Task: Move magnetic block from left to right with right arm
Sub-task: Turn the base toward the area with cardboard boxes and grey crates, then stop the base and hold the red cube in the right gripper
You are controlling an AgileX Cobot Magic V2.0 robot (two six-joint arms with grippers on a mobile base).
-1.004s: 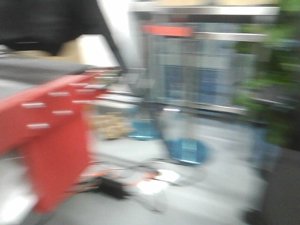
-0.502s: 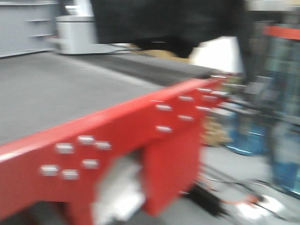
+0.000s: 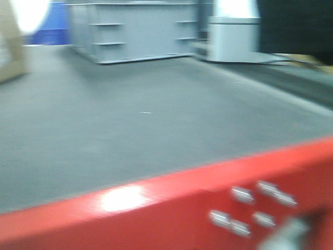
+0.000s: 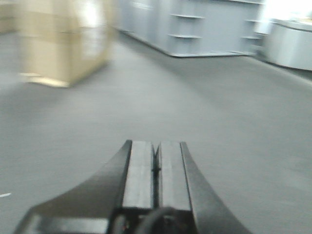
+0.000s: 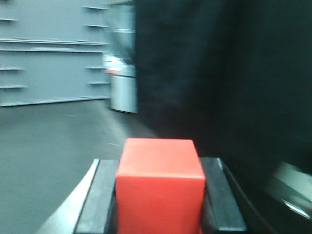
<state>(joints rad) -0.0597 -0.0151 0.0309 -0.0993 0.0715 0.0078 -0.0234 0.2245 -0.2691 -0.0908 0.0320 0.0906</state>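
Observation:
The magnetic block (image 5: 160,187), a plain red cube, fills the low centre of the right wrist view, clamped between the two black fingers (image 5: 100,195) of my right gripper (image 5: 160,161), which is shut on it above a grey surface. In the left wrist view my left gripper (image 4: 156,146) is shut, its two grey pads pressed together with nothing between them, over a grey surface. Neither arm nor the block shows in the front view.
The front view shows a grey table top (image 3: 145,120) with a red edge rail (image 3: 171,213) and silver bolts. A grey plastic crate and a white cabinet (image 3: 234,39) stand behind. A tan cardboard box (image 4: 63,44) sits at left; a large black shape (image 5: 229,83) looms at right.
The front view has swung left: the red table edge has slid from the left side down to the bottom, and the blue bins and floor cables have passed out of view.

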